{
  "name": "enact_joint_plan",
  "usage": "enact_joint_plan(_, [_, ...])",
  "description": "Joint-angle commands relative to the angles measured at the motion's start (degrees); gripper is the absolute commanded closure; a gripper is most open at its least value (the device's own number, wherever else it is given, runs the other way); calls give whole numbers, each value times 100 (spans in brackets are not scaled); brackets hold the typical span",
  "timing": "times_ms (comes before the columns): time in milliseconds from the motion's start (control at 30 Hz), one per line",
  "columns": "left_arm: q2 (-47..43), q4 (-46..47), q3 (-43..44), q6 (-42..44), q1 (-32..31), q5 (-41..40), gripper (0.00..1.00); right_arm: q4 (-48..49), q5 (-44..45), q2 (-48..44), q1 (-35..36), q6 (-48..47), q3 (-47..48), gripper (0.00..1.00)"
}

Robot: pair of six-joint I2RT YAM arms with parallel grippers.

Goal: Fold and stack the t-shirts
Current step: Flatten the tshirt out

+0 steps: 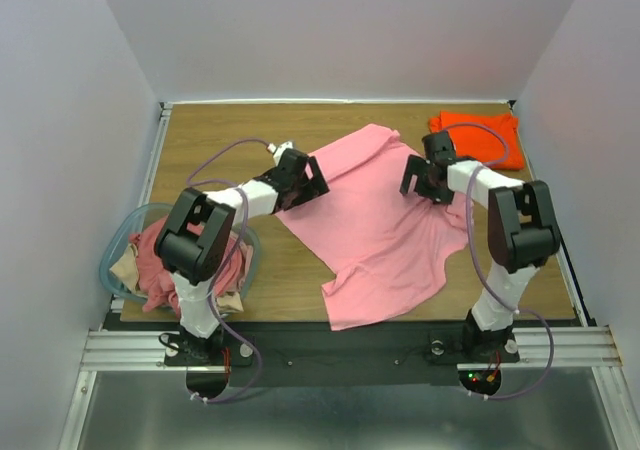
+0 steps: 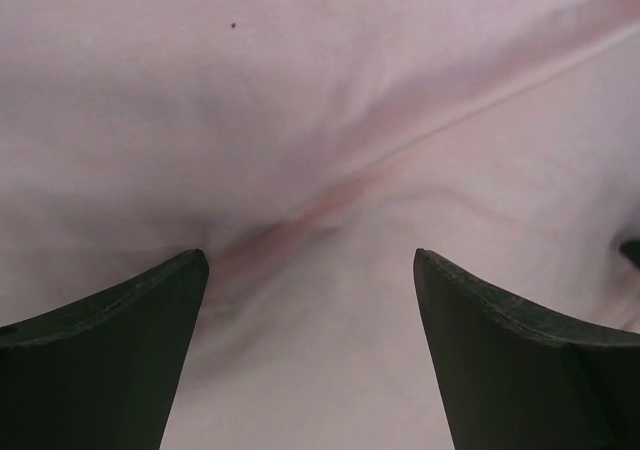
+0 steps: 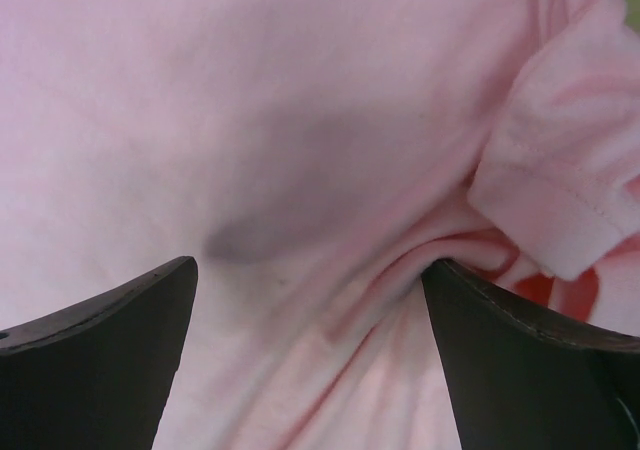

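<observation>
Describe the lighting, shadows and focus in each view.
Top external: even, soft light, sharp, barely any shadow on the pink t-shirt. Left wrist: fabric looks washed out and slightly soft, the left gripper's fingers nearly black. Right wrist: a grey shadow falls on the cloth ahead of the right gripper's fingers; the sleeve hem is blurred.

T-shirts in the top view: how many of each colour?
Light pink t-shirt: 1
Bright orange t-shirt: 1
Dusty rose t-shirt: 1
Tan t-shirt: 1
Total: 4 visible; the pile in the tub may hide more.
</observation>
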Motion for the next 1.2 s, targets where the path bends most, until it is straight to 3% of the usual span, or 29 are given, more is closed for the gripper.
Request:
enact_joint_plan(0, [-545, -608, -1247, -539, -128, -61, 2, 378, -306, 1131, 258, -516, 926, 0])
enact_joint_plan(233, [-1234, -599, -2357, -1619, -1016, -107, 2, 273, -1017, 2494, 409, -1150, 2886, 0])
enact_joint_plan(433, [-1277, -704, -1963, -1656, -1333, -70, 2, 238, -913, 3523, 417, -1844, 4662, 0])
enact_joint_plan(567, [-1681, -1011, -1751, -1638, -1430, -377, 2, 133, -930, 3665, 417, -2126, 5192, 0])
enact_joint_plan(733, [-2349, -1723, -1689, -1805, -1439, -1123, 2, 106, -799, 2673, 426, -2038, 4483, 0])
enact_joint_plan(833, [-2709, -2092, -1584, -1884, -1439, -1458, 2, 88, -493, 1394, 426, -1819, 3841, 0])
enact_joint_plan(1000, [-3421, -2479, -1952, -2261, -1447, -1600, 2, 53, 167, -393, 417, -943, 2199, 0])
enact_joint_plan(1167, [-4098, -2928, -2715, -2964, -1447, -1785, 2, 18, 705, -2248, 417, 201, -355, 0])
